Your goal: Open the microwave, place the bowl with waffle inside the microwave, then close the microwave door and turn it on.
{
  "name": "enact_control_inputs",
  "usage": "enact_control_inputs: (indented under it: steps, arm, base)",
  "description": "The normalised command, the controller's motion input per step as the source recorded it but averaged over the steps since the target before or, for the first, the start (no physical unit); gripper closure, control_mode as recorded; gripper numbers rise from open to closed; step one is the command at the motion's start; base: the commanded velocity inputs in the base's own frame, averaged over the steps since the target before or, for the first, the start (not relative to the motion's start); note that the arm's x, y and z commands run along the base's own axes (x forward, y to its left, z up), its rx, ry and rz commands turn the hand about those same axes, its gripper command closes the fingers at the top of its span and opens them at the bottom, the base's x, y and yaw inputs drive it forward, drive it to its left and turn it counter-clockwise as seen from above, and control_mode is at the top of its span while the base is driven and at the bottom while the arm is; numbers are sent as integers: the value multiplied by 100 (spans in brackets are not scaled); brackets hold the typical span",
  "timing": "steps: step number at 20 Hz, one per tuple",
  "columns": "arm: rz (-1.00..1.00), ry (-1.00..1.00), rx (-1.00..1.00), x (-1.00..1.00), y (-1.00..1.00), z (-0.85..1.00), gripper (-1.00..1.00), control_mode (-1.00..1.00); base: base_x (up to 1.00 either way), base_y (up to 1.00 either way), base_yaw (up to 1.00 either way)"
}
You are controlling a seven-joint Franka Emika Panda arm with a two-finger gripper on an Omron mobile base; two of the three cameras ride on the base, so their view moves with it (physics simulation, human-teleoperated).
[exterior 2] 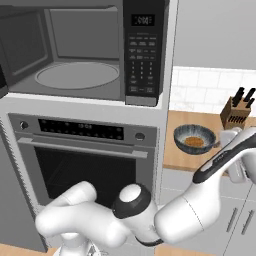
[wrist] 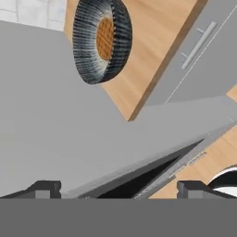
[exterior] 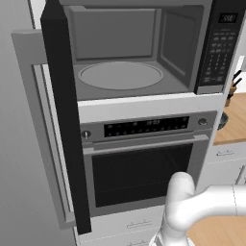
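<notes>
The microwave stands open, its grey cavity and round turntable bare. The microwave door is swung out to the left, seen edge-on. Its keypad strip is on the right. The dark striped bowl with the waffle sits on the wooden counter right of the oven. My gripper is open, nothing between its fingertips. In the hand view the bowl lies well ahead of the gripper. My hand hangs just right of the bowl.
An oven with a horizontal bar handle sits under the microwave. A knife block stands at the back of the counter behind the bowl. Grey cabinet drawers run below the counter edge.
</notes>
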Motion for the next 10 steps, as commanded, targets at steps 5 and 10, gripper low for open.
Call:
enact_control_inputs:
  steps: [5, 10]
  arm:
    - [-2, 0, 0, 44, 38, -41, -100, -100]
    - [-9, 0, -3, 35, 62, -45, -100, -100]
  base:
    - [0, 0, 0]
    - [0, 0, 0]
